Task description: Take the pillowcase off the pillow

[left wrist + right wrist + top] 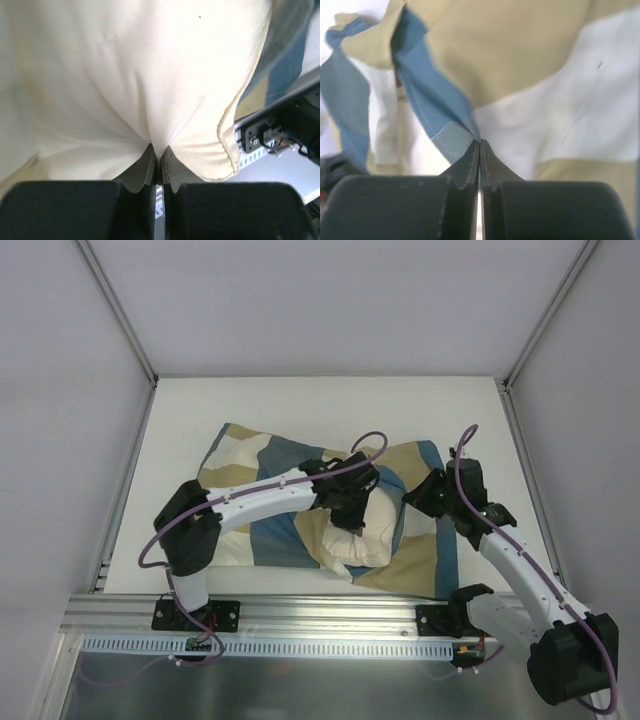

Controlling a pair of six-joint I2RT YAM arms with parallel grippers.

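top view: the pillowcase [262, 462] lies rumpled on the table [300, 405]. a lump of the pillow [362, 546], plain cream, bulges out of it right at the tips of the left gripper [351, 520]. the rest of the pillow seems to be inside the cloth, though the folds make that hard to be sure of. the right gripper [422, 498] sits on the checked cloth, just to the right of that lump. no writing shows from up here.

left wrist view: jaws pressed together, with a fold of cream pillow fabric nipped between the tips. the cloth puckers into creases that run down to the pinch. a seamed corner of the pillow hangs just right of the jaws. beyond it, up and to the right, is a sliver of the blue check. no print on any of the cream surface in view.

right wrist view: jaws closed on an edge of the pillowcase, with a blue band running up and left from the tips. tan and cream blocks fill the space above and right of them. left of the jaws is a pale strip [385, 125] with a small dark mark near its top. it may be a label, but it is too blurred to read.

progress, my reading: one end of the pillow is out and most of it is not. each gripper has its own piece, so the pulling apart is what remains.
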